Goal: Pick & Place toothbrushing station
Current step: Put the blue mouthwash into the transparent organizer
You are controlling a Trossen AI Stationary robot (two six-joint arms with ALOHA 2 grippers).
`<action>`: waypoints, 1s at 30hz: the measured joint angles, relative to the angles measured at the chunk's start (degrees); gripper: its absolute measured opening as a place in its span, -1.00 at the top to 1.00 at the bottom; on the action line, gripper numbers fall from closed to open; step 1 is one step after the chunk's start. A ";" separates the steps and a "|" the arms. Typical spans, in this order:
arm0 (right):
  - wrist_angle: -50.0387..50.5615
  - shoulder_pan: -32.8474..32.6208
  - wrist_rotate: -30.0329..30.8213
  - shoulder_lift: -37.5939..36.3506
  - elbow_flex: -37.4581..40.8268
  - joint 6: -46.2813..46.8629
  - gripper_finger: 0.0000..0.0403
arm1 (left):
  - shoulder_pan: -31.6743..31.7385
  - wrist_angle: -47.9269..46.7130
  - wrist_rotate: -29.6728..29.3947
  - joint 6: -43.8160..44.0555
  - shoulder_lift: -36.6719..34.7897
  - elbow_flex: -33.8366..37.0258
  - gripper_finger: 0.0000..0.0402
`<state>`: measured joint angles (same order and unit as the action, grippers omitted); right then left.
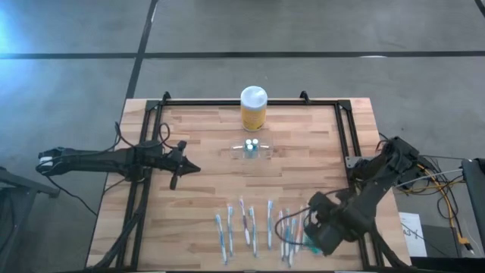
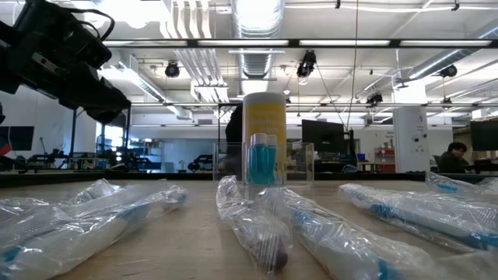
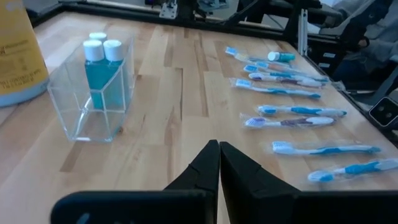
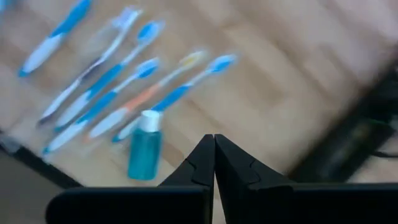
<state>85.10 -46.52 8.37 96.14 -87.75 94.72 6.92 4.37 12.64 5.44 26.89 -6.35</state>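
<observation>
The toothbrushing station is a clear plastic holder (image 1: 251,149) standing on its base at the table's middle, with three small blue bottles with white caps in it. It also shows in the left wrist view (image 3: 93,102) and the low view (image 2: 264,165). My left gripper (image 1: 195,168) is shut and empty, above the table to the holder's left, pointing toward it; its own view shows the shut fingers (image 3: 219,158). My right gripper (image 1: 309,221) is shut and empty (image 4: 214,149), above the wrapped toothbrushes at the near right.
A yellow jar with a white lid (image 1: 253,108) stands just behind the holder, near the far edge. Several wrapped toothbrushes (image 1: 246,224) lie in a row along the near edge. A small blue bottle (image 4: 144,152) lies among the right-hand ones. A black frame (image 1: 345,129) borders the table.
</observation>
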 joint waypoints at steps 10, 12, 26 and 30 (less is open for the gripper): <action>-34.89 -3.44 -3.32 0.74 18.71 3.54 0.37 | 0.00 -0.40 -0.02 3.78 0.00 0.01 0.92; -34.82 -4.41 -4.53 0.85 21.89 7.19 0.18 | 0.00 -0.40 -0.02 4.09 0.00 0.02 0.92; -52.67 -8.58 -0.69 2.10 31.75 12.98 -0.58 | 0.00 -0.56 -0.03 5.01 -0.02 0.07 0.92; -52.53 -8.62 -0.89 4.75 32.18 13.16 -0.56 | 0.00 -0.59 -0.04 5.23 -0.02 0.07 0.92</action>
<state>32.57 -55.13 7.49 100.89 -55.57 107.89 6.92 3.77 12.60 10.67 26.88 -6.28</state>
